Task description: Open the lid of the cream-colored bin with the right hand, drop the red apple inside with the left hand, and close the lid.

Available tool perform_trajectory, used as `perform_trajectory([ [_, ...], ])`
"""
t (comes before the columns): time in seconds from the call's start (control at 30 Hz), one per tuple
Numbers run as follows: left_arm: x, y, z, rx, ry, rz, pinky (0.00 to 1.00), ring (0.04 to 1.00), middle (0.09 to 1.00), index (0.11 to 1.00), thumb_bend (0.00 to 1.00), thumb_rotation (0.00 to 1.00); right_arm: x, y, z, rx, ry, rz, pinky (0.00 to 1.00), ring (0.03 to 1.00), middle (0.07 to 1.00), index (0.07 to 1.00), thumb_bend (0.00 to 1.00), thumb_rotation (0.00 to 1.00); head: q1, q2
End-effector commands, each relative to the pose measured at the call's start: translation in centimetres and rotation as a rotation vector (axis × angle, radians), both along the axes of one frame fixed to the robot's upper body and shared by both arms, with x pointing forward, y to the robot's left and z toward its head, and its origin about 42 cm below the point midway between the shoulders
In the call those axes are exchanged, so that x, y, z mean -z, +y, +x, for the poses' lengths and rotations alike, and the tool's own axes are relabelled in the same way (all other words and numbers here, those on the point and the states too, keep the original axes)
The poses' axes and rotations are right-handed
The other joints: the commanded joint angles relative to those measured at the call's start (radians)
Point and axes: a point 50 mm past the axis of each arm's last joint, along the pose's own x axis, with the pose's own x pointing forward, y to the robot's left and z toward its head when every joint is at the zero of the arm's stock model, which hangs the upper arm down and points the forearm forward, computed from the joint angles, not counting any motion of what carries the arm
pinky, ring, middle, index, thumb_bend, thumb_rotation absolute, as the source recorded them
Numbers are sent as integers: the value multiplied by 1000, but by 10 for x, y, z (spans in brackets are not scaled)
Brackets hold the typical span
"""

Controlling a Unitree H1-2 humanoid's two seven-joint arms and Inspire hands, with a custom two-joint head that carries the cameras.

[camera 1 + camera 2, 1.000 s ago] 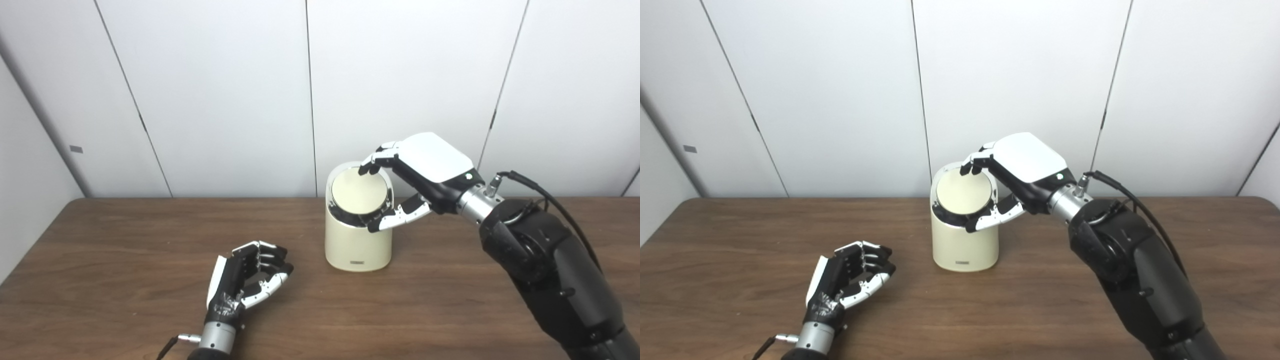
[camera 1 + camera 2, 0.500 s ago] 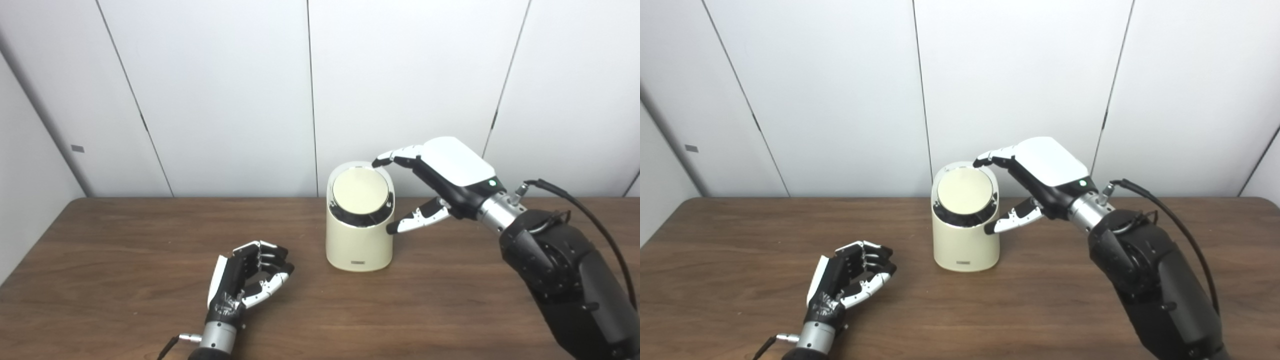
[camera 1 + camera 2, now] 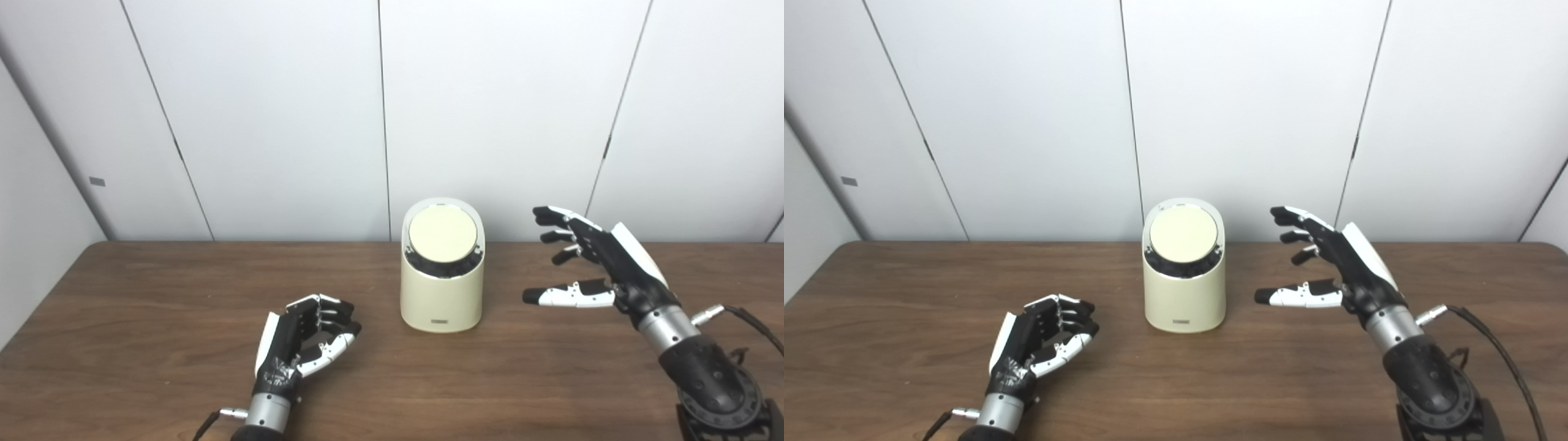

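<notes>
The cream-colored bin [image 3: 440, 300] stands upright at the middle of the table, its round lid [image 3: 442, 234] lying closed and flat in the black rim. To the right of the bin, my right hand [image 3: 603, 269] hovers apart from it, open, with fingers spread and the thumb pointing toward the bin's side. My left hand [image 3: 300, 340] hovers above the wood to the front left of the bin, fingers loosely curled, with nothing in it. No red apple is visible in either view.
The brown wooden table [image 3: 153, 294] stretches wide on both sides of the bin. White wall panels [image 3: 275, 122] rise right behind its far edge. A cable [image 3: 1494, 343] trails from my right wrist.
My right hand has left the lid, pulling back to the right and down, and its fingers have spread open. The lid stays closed. The left hand has not moved.
</notes>
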Motion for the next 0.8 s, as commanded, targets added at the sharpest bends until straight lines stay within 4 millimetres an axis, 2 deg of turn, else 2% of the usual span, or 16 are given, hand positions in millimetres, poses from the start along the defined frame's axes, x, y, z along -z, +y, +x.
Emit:
perform_trajectory([
  [0.0,18,3,-11,-5,44,-8,524,584,628,497,510,40,-10,2,-1,-13,-85,54,595,767,844,849,695,287,0,1],
  [0.07,18,3,-11,-7,45,-7,502,578,628,497,510,41,-1,2,-5,-11,-76,84,601,757,835,846,689,230,-1,1],
  [0.43,17,5,-9,5,30,-20,496,574,625,497,510,44,36,-8,-19,24,-84,150,620,744,818,841,694,174,6,-2],
  [0.63,10,6,-12,10,6,-19,498,576,633,497,511,44,50,-10,-25,27,-83,220,626,749,824,844,686,159,6,-1],
  [0.73,4,8,-14,14,-18,-1,507,585,647,498,511,47,55,-9,-28,33,-77,234,625,773,832,849,691,188,2,-2],
  [0.77,1,9,-14,19,-32,7,522,592,654,604,611,24,57,-8,-29,32,-74,247,626,779,834,849,696,191,1,-2],
])
